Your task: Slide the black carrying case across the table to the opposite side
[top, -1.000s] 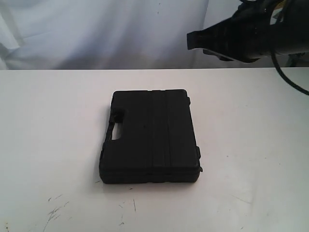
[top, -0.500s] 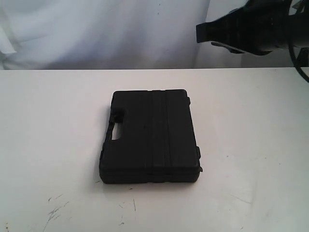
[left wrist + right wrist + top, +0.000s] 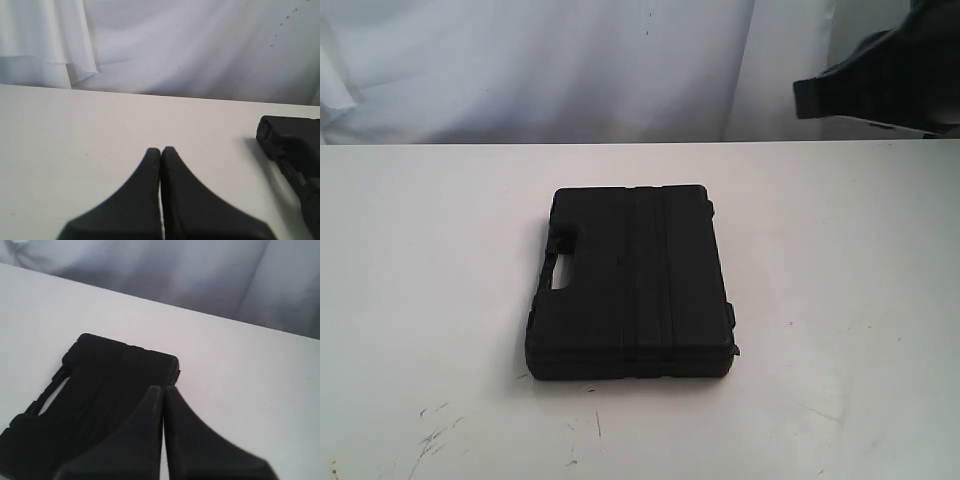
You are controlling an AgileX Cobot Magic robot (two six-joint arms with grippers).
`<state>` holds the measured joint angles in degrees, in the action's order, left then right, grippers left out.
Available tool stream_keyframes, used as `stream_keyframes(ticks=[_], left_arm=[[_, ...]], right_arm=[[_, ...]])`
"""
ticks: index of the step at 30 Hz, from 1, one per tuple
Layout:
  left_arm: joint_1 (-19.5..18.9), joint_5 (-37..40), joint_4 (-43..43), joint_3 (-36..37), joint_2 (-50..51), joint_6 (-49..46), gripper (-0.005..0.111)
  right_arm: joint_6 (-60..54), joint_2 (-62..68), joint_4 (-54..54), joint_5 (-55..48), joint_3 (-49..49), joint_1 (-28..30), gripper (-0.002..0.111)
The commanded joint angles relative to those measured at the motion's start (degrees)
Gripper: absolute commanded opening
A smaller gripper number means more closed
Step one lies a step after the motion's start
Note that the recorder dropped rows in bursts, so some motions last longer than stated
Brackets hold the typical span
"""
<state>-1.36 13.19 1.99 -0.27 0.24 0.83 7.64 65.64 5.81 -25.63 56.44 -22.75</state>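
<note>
Case lies flat near the middle of the surface, untouched. Left tool and right tool are both pressed together, empty; the slide looks not yet done.

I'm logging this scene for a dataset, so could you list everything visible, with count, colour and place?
case: one, matte black, lying flat near the table's middle, handle slot toward the exterior view's left.
table: one, white, fills the lower scene.
scuffs: a few, dark, on the table's near left part.
backdrop cloth: panel count unclear, white, hanging behind the table's far edge.
left gripper: one, black, jaws shut and empty, above bare table beside the case.
right gripper: one, black, jaws shut and empty, raised at the exterior view's upper right, not touching the case.
</note>
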Motion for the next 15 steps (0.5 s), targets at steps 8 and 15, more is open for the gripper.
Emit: stream_keyframes(ticks=[8,15], left_arm=[[0.0,-0.51,-0.03,0.27,-0.24,0.2,0.0],[0.0,-0.51,-0.03,0.27,-0.24,0.2,0.0]], right_arm=[[3.54,-21.98,0.07,11.39,-22.3,13.97,0.0],[3.54,-38.71,-1.42,12.74,-33.76,21.39,0.0]])
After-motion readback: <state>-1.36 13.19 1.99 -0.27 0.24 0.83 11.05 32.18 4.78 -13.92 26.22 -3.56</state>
